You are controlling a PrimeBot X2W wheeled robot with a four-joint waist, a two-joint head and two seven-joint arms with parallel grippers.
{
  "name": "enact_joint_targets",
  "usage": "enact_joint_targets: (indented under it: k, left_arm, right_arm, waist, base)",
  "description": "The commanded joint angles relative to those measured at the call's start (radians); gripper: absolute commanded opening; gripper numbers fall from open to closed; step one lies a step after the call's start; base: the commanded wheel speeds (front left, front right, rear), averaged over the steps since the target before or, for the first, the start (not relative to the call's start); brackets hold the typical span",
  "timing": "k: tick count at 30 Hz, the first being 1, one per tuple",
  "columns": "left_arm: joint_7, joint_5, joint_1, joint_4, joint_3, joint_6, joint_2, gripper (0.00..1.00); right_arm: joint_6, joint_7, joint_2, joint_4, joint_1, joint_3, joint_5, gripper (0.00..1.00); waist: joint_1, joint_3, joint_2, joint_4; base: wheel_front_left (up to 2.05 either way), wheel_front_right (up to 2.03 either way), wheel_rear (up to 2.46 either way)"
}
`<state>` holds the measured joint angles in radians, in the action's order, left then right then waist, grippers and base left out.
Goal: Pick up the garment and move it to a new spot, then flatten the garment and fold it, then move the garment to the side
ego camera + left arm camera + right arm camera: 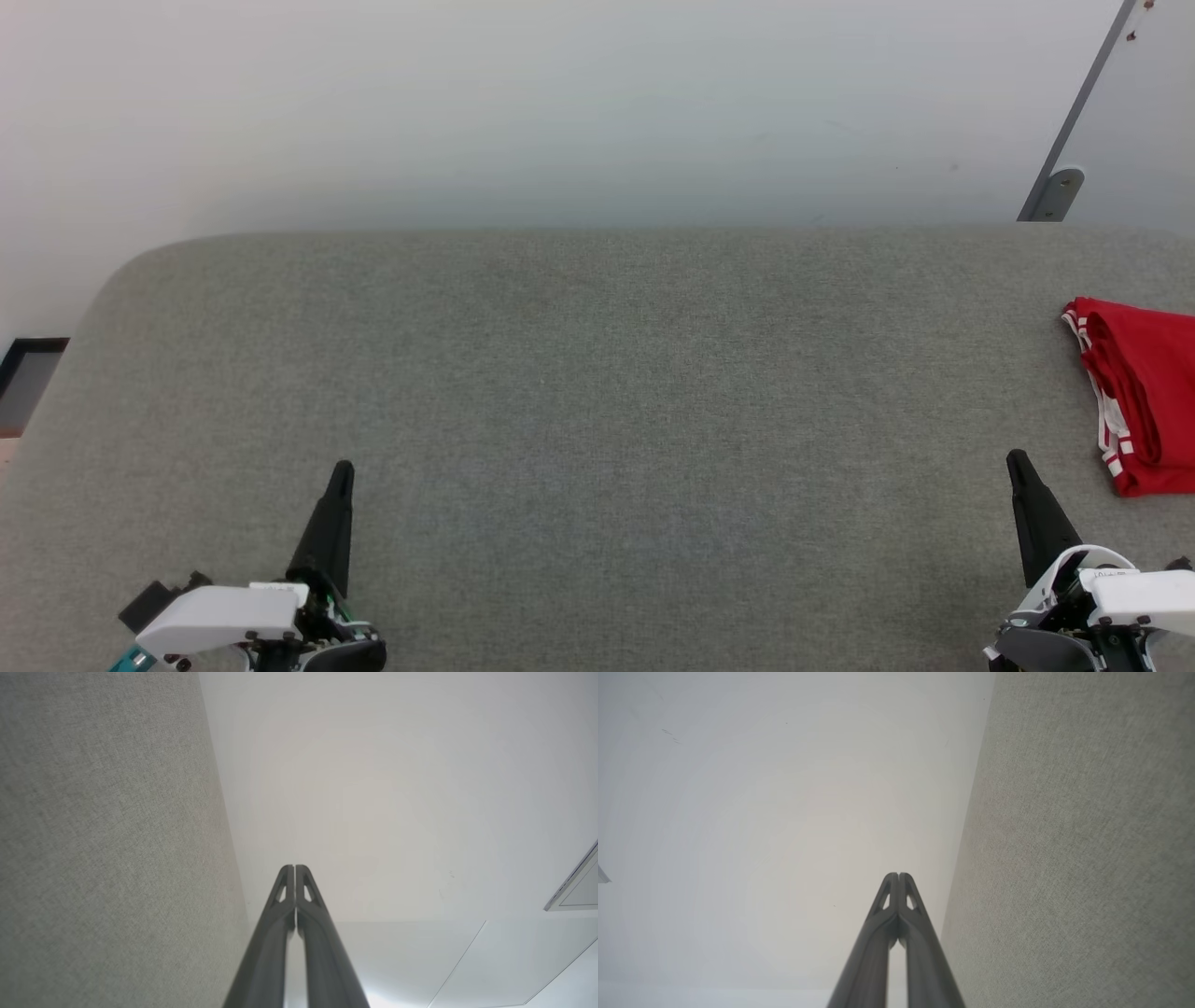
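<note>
At the right edge of the grey table (597,373), we are seeing one garment (1144,401), red with white-striped trim. It is lying folded and is partly cut off by the head view's border. We are holding the left gripper (342,467) pinched closed and empty at the near left of the table. We are holding the right gripper (1017,457) likewise closed and empty, near the garment but apart from it, making two grippers in all.
</note>
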<state>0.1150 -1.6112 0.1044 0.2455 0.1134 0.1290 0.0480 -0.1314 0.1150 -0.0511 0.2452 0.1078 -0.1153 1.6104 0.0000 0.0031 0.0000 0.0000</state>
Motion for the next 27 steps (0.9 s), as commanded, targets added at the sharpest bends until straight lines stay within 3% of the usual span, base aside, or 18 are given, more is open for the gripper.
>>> enact_joint_targets:
  k: [1,27]
  left_arm:
    - [0.002,-0.003,0.010,-0.002,0.002,0.003,0.001,0.00]
    - [0.002,-0.003,0.010,-0.002,0.002,0.003,0.001,0.00]
  right_arm:
    - [0.001,0.002,0.003,-0.002,0.002,0.001,0.005,0.00]
    - [0.001,0.002,0.003,-0.002,0.002,0.001,0.005,0.00]
  waist:
    - [0.0000,0.000,0.0000,0.000]
    - [0.0000,0.000,0.0000,0.000]
  base:
    - [0.00,0.00,0.00]
    - [0.00,0.00,0.00]
